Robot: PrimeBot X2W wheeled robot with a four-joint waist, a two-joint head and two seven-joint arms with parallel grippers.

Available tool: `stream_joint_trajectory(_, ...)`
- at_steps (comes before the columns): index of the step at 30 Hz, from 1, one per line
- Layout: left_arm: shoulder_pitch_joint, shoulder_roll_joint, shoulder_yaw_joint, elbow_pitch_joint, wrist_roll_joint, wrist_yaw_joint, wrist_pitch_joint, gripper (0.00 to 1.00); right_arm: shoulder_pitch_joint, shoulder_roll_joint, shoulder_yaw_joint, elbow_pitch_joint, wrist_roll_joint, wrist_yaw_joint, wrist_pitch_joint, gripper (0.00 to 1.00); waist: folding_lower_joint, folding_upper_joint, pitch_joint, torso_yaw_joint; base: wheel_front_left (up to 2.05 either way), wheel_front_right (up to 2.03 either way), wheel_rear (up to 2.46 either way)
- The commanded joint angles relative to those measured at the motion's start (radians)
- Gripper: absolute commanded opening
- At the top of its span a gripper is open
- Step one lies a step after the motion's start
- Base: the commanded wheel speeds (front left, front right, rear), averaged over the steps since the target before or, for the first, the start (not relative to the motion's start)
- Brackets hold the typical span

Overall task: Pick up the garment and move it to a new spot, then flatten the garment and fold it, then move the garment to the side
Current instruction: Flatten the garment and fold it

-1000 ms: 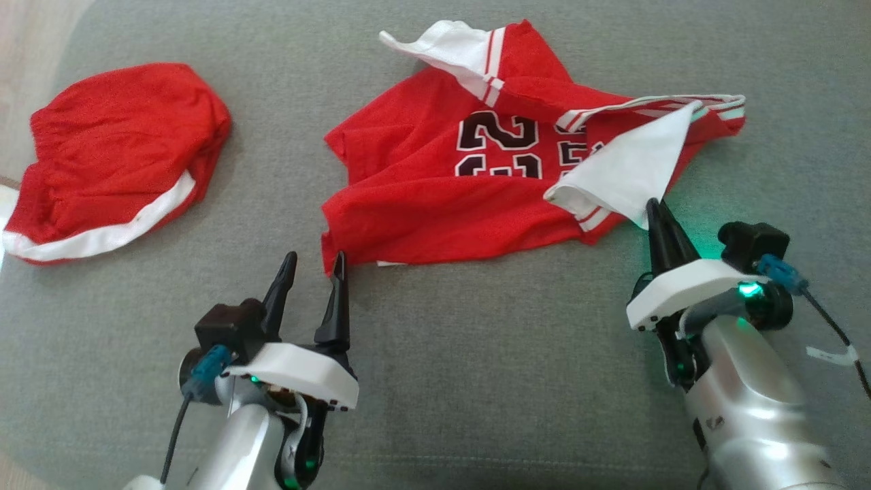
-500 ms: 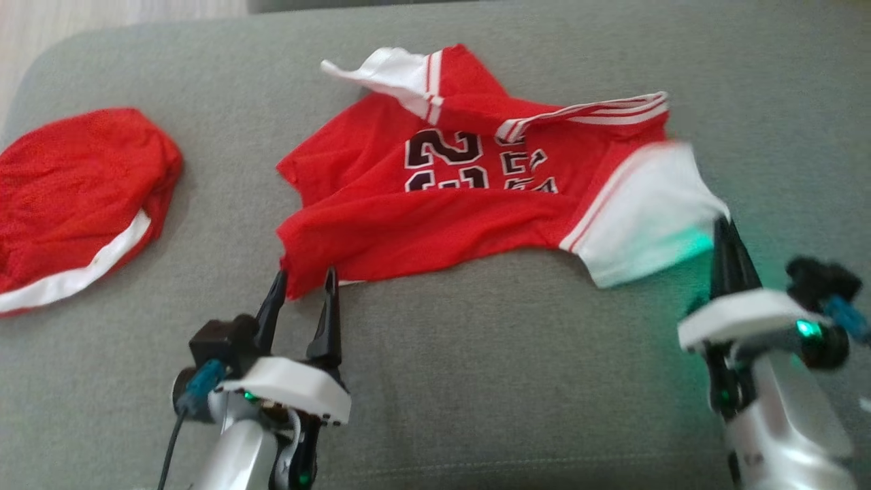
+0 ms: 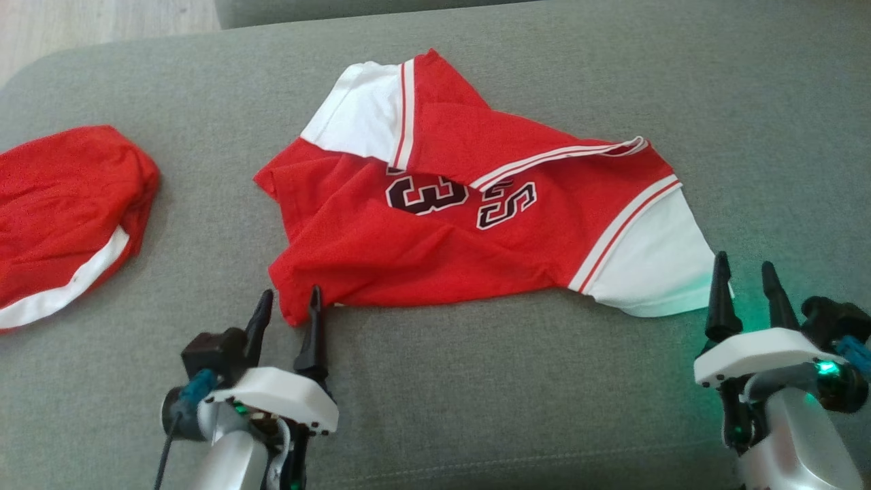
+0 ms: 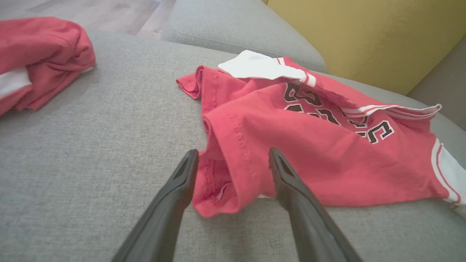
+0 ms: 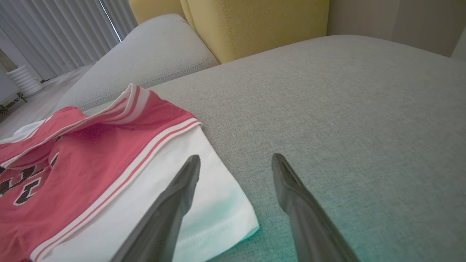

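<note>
Some lettering (image 3: 427,195) on the garment (image 3: 408,252) hides under a fold.

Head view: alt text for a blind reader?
A rumpled red-and-white jersey lies on a grey cushion, the open left hand straddling its near corner and the open right hand at its white sleeve. A second red garment lies to the left.
</note>
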Motion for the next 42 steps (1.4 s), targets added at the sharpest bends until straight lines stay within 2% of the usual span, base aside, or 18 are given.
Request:
stream_joint_trajectory(1, -0.007, 0.007, 0.043, -0.019, -0.012, 0.004, -0.006, 1.0, -0.02, 0.003, 0.033, -0.03, -0.003, 0.007, -0.007, 1.0, 0.0, 0.0, 0.0, -0.006, 0.0, 0.0, 0.0)
stream_joint_trajectory(8, -0.024, 0.007, 0.057, 0.007, -0.022, -0.014, -0.006, 1.0, -0.032, 0.007, 0.056, -0.038, 0.001, 0.007, -0.008, 1.0, 0.0, 0.0, 0.008, -0.019, 0.0, 0.0, 0.0)
stream_joint_trajectory(13, -0.057, 0.007, 0.054, 0.058, -0.041, -0.059, -0.006, 1.0, -0.039, 0.007, 0.085, -0.04, 0.025, 0.007, -0.01, 1.0, 0.0, 0.0, 0.018, -0.03, 0.0, 0.0, 0.0)
stream_joint_trajectory(14, -0.066, 0.007, 0.055, 0.064, -0.042, -0.069, -0.006, 0.89, -0.041, 0.007, 0.088, -0.04, 0.027, 0.007, -0.01, 1.0, 0.0, 0.0, 0.02, -0.032, 0.0, 0.0, 0.0)
stream_joint_trajectory(15, -0.076, 0.007, 0.058, 0.068, -0.04, -0.075, -0.006, 0.39, -0.042, 0.007, 0.091, -0.04, 0.029, 0.007, -0.011, 1.0, 0.0, 0.0, 0.022, -0.033, 0.0, 0.0, 0.0)
stream_joint_trajectory(16, -0.085, 0.007, 0.059, 0.067, -0.035, -0.084, -0.006, 0.0, -0.043, 0.007, 0.094, -0.04, 0.031, 0.007, -0.011, 1.0, 0.0, 0.0, 0.024, -0.035, 0.0, 0.0, 0.0)
stream_joint_trajectory(20, -0.113, 0.007, 0.061, 0.01, -0.009, -0.111, -0.006, 0.0, -0.042, 0.007, 0.097, -0.039, 0.036, 0.007, -0.012, 1.0, 0.0, 0.0, 0.023, -0.032, 0.0, 0.0, 0.0)
stream_joint_trajectory(22, -0.122, 0.007, 0.044, -0.063, -0.003, -0.124, -0.006, 0.0, -0.037, 0.007, 0.094, -0.034, 0.04, 0.007, -0.013, 1.0, 0.0, 0.0, 0.017, -0.022, 0.0, 0.0, 0.0)
stream_joint_trajectory(28, -0.129, 0.007, 0.015, -0.15, -0.02, -0.096, -0.006, 0.0, -0.043, 0.007, 0.111, -0.026, 0.06, 0.007, -0.014, 1.0, 0.0, 0.0, 0.023, -0.009, 0.0, 0.0, 0.0)
stream_joint_trajectory(33, -0.165, 0.007, 0.026, -0.059, -0.021, -0.068, -0.006, 0.0, -0.073, 0.008, 0.148, -0.033, 0.079, 0.007, -0.015, 1.0, 0.0, 0.0, 0.059, -0.03, 0.0, 0.0, 0.0)
stream_joint_trajectory(36, -0.213, 0.007, 0.068, 0.026, 0.005, -0.052, -0.006, 0.0, -0.094, 0.008, 0.176, -0.046, 0.097, 0.007, -0.015, 1.0, 0.0, 0.0, 0.088, -0.055, 0.0, 0.0, 0.0)
stream_joint_trajectory(42, -0.281, 0.017, 0.143, 0.128, 0.058, -0.051, -0.006, 0.0, -0.102, 0.008, 0.195, -0.062, 0.111, 0.007, -0.015, 1.0, 0.0, 0.0, 0.115, -0.081, 0.0, 0.0, 0.0)
